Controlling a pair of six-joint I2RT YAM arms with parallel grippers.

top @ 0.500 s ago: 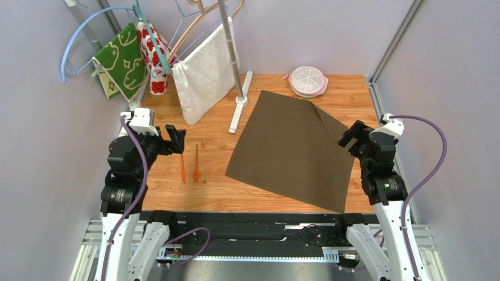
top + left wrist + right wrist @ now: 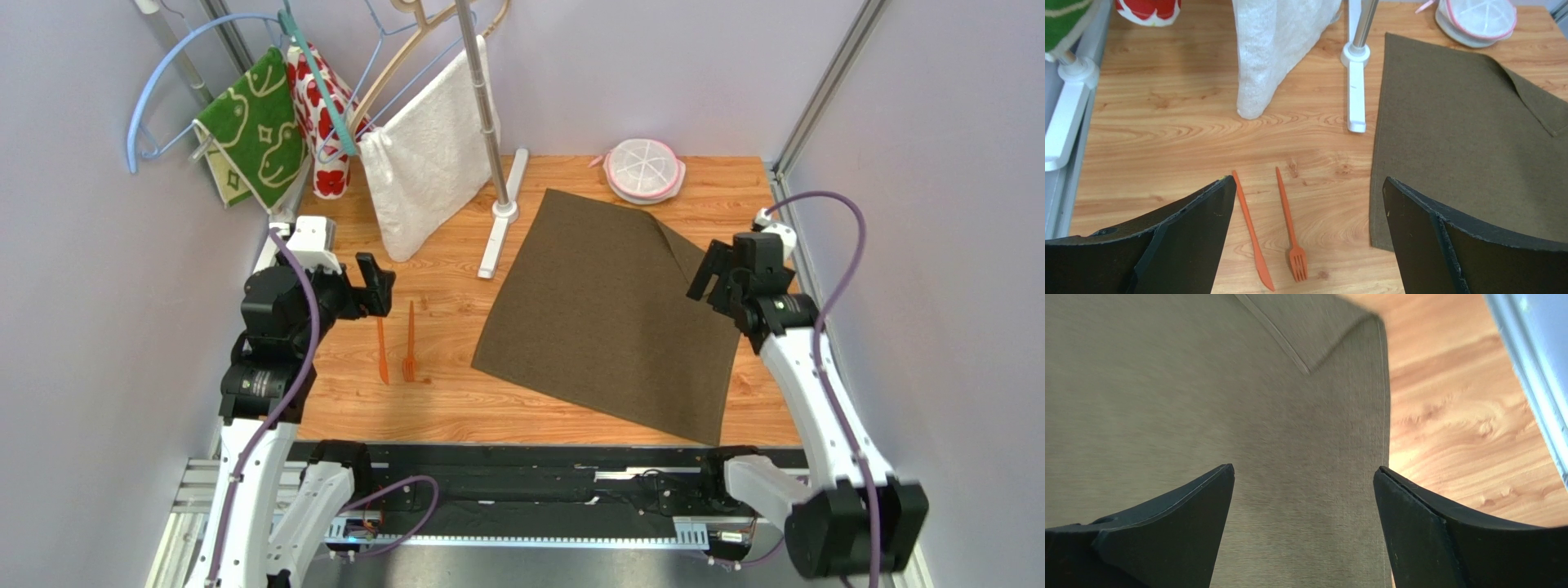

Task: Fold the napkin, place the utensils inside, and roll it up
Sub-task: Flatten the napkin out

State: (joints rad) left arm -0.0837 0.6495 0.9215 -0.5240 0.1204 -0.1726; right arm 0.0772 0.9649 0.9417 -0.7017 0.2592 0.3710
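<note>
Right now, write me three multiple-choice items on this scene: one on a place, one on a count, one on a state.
1. Where do the utensils lie?
A) on the napkin
B) on the bare table, beside the napkin
C) under the napkin

2. How many utensils are there?
A) one
B) two
C) four

3. How does the napkin lie?
A) rolled up
B) folded in half
C) spread out, one corner turned over

Answers:
1 B: both rest on wood, apart from the napkin.
2 B: one knife and one fork show.
3 C: it lies flat, and only one corner is flapped over.
</note>
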